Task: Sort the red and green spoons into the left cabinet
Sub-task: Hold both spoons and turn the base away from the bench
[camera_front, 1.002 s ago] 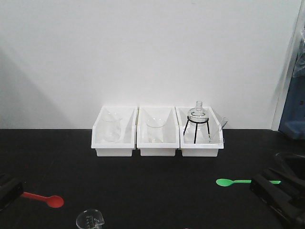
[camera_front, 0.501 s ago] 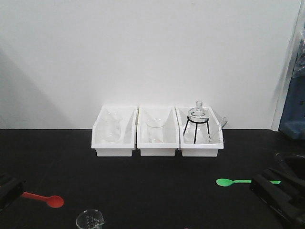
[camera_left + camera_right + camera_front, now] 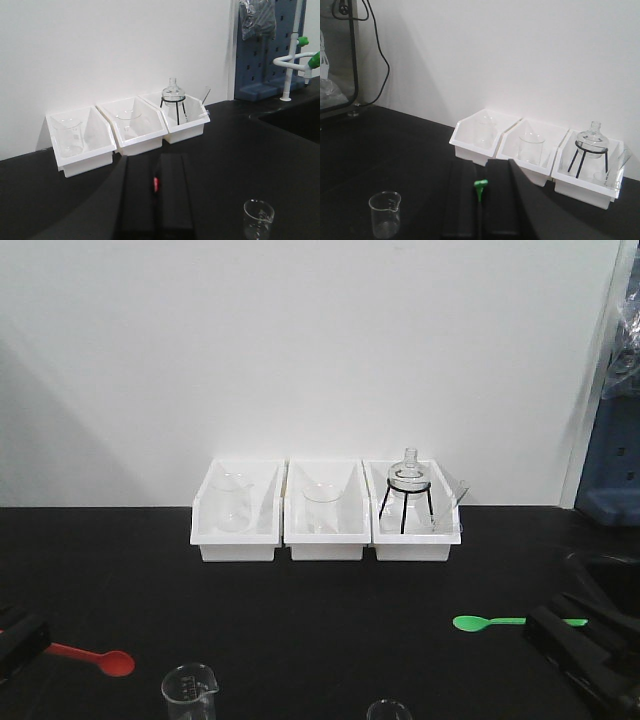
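The red spoon [image 3: 100, 658] hangs low at the front left, bowl pointing right, its handle running into my left gripper [image 3: 18, 638]. In the left wrist view only a red sliver [image 3: 156, 184] shows between the closed jaws of the left gripper [image 3: 155, 159]. The green spoon [image 3: 490, 621] is at the front right, bowl pointing left, with its handle in my right gripper [image 3: 562, 632]. A short stretch of the green spoon [image 3: 480, 186] shows between the closed jaws of the right gripper [image 3: 481, 167]. The left cabinet is out of view.
Three white bins [image 3: 240, 545] stand in a row against the back wall on the black bench, holding beakers and a flask on a tripod [image 3: 405, 480]. Glass beakers [image 3: 188, 690] [image 3: 388, 710] stand at the front edge. A blue rack [image 3: 610, 460] is at the far right.
The whole front view has shifted: the bins sit slightly higher and left, more of the front beaker shows and a second beaker rim appears. Both spoons stay in the grippers.
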{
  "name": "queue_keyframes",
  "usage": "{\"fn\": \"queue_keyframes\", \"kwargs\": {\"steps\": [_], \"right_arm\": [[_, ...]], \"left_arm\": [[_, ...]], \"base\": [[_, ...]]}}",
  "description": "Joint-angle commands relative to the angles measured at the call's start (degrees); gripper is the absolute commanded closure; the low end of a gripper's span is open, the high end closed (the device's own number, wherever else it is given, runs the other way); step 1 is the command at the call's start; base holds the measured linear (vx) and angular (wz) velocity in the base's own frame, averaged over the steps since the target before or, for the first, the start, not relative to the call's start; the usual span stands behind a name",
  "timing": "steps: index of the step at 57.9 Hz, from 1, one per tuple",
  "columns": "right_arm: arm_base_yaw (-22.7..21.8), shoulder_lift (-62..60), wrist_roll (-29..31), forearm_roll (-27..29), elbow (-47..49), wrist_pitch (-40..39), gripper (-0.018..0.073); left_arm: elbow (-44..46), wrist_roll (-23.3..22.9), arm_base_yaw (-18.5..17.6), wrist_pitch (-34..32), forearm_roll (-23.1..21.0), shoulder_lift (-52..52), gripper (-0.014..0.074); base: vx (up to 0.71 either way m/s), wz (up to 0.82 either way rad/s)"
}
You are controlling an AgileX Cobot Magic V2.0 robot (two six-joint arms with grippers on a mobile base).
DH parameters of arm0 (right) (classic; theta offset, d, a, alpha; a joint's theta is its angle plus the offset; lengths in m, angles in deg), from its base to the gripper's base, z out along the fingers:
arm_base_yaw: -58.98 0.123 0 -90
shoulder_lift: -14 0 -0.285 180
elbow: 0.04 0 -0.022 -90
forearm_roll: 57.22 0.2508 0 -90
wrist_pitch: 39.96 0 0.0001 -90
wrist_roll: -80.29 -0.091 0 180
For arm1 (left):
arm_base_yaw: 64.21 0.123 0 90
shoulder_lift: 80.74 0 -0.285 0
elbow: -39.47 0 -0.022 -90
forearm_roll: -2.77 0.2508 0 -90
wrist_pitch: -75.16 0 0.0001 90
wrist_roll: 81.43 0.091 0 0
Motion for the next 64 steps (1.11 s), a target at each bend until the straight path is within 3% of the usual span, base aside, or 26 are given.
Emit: {"fn": "queue_keyframes", "kwargs": {"steps": [1,43,64], "right_arm": [[0.15,-0.33,0.72,-0.58,2.05,-5.08,0.0561],[0.15,-0.33,0.72,-0.58,2.05,-5.08,0.0561],[0.15,-0.33,0.72,-0.58,2.05,-4.47,0.0561]], "left_arm": [[2.07,-0.27,-0.24,-4.2,-0.05,-0.17,0.0596],[2.07,-0.27,-0.24,-4.2,-0.05,-0.16,0.0596],[2.07,-0.27,-0.24,-4.25,-0.05,-0.16,0.0596]], "base": [[-0.14,-0.01],[-0.24,0.07],[-0.25,0.36]]}}
